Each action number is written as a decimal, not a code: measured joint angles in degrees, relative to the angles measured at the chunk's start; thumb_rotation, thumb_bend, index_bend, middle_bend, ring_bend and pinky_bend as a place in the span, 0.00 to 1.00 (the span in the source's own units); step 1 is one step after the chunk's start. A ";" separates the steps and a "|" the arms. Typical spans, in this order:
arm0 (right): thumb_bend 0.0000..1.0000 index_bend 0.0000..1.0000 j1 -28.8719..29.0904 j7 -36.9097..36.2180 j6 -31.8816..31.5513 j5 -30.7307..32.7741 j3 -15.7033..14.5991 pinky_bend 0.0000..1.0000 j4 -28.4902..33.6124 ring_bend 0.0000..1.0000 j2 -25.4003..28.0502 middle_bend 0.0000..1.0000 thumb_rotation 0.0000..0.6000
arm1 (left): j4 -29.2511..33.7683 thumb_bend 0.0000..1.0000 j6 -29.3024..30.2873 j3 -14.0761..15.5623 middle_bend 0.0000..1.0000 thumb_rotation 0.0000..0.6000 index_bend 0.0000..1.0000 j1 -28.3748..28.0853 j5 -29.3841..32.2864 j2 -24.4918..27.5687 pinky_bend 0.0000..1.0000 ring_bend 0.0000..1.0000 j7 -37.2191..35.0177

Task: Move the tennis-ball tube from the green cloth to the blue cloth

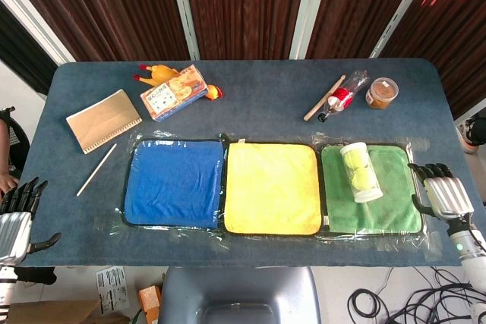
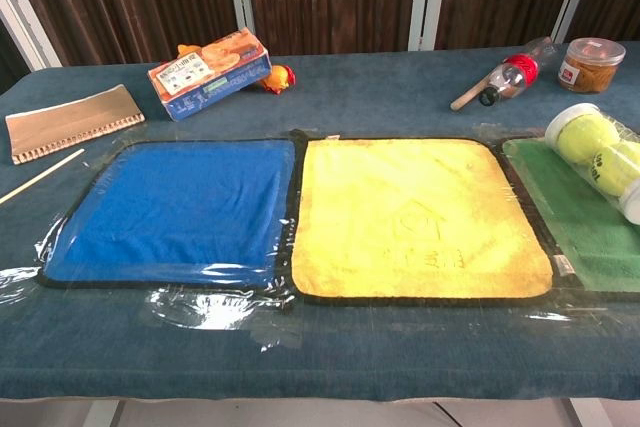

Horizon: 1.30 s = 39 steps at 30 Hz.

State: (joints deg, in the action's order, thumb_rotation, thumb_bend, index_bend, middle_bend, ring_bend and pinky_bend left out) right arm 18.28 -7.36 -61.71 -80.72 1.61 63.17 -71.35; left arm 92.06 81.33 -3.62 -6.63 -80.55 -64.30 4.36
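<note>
A clear tennis-ball tube (image 1: 361, 171) with yellow balls inside lies on its side on the green cloth (image 1: 380, 206) at the right; in the chest view the tube (image 2: 600, 157) shows at the right edge on the green cloth (image 2: 585, 222). The blue cloth (image 1: 175, 181) lies flat at the left with nothing on it, also seen in the chest view as the blue cloth (image 2: 175, 207). My right hand (image 1: 445, 191) hovers open just right of the green cloth, apart from the tube. My left hand (image 1: 17, 214) is open at the table's near left corner.
A yellow cloth (image 1: 272, 187) lies between the blue and green ones. A stick lies left of the blue cloth. At the back are a notebook (image 1: 103, 120), a snack box (image 1: 175, 92) with a rubber chicken (image 1: 156, 73), a bottle (image 1: 343, 97), a rolling stick and a jar (image 1: 381, 92).
</note>
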 measured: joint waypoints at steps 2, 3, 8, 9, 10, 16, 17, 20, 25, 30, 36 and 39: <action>0.40 0.16 0.12 0.26 0.17 0.06 0.12 0.12 0.17 0.11 0.14 0.24 1.00 | 0.06 0.03 0.38 -0.01 0.00 1.00 0.00 0.13 -0.02 -0.11 0.04 0.00 0.21; 0.40 0.16 0.17 0.30 0.29 0.08 0.14 0.12 0.20 0.11 0.16 0.24 1.00 | 0.06 0.03 0.55 0.01 0.00 1.00 0.00 0.20 -0.10 -0.17 0.04 0.00 0.27; 0.40 0.16 0.82 0.57 2.26 0.47 0.18 0.12 -0.30 0.11 -0.12 0.24 1.00 | 0.11 0.03 1.28 0.28 0.00 1.00 0.00 0.52 -0.81 -0.35 0.04 0.00 0.41; 0.40 0.16 1.07 0.68 2.93 0.58 0.19 0.12 -0.49 0.11 -0.23 0.24 1.00 | 0.10 0.03 1.30 0.31 0.00 1.00 0.00 0.54 -0.85 -0.34 0.04 0.00 0.33; 0.40 0.16 1.37 0.85 3.65 0.68 0.19 0.12 -0.73 0.11 -0.40 0.24 1.00 | 0.09 0.03 1.32 0.30 0.00 1.00 0.00 0.55 -0.88 -0.31 0.04 0.00 0.18; 0.40 0.17 3.76 1.92 8.03 0.93 0.08 0.12 -2.72 0.11 -2.54 0.24 1.00 | 0.10 0.03 1.32 0.17 0.00 1.00 0.00 0.61 -0.55 -0.26 0.04 0.00 0.20; 0.40 0.17 4.27 2.29 8.59 0.65 -0.11 0.12 -2.99 0.11 -3.07 0.24 1.00 | 0.10 0.03 1.40 0.16 0.00 1.00 0.00 0.63 -0.57 -0.26 0.04 0.00 0.19; 0.40 0.21 5.01 3.20 9.09 -0.28 -0.60 0.13 -2.96 0.11 -3.73 0.24 1.00 | 0.15 0.03 1.47 0.14 0.00 1.00 0.00 0.70 -0.55 -0.22 0.04 0.00 0.08; 0.40 0.22 5.41 5.17 9.59 -0.53 -1.02 0.13 -1.77 0.11 -3.79 0.24 1.00 | 0.37 0.03 2.02 0.16 0.00 1.00 0.00 0.97 -0.76 0.02 0.04 0.00 -0.23; 0.39 0.22 6.11 6.67 10.70 0.03 -0.95 0.13 0.68 0.11 -3.49 0.24 1.00 | 0.38 0.03 2.35 0.13 0.00 1.00 0.00 1.17 -1.01 0.35 0.04 0.00 -1.14; 0.39 0.18 7.49 8.52 11.70 0.79 -0.29 0.13 2.92 0.11 -3.69 0.24 1.00 | 0.36 0.03 2.59 0.20 0.00 1.00 0.00 1.29 -1.46 0.59 0.04 0.00 -1.70; 0.40 0.18 8.09 9.40 11.79 1.01 0.09 0.13 3.34 0.11 -4.15 0.24 1.00 | 0.30 0.03 2.72 0.17 0.00 1.00 0.00 1.41 -1.39 0.68 0.04 0.00 -1.98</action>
State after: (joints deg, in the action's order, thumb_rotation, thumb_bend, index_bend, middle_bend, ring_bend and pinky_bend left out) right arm 26.37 2.04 -49.92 -79.72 1.70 66.51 -75.50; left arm 92.35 84.05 -3.46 -5.22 -81.93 -63.62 2.38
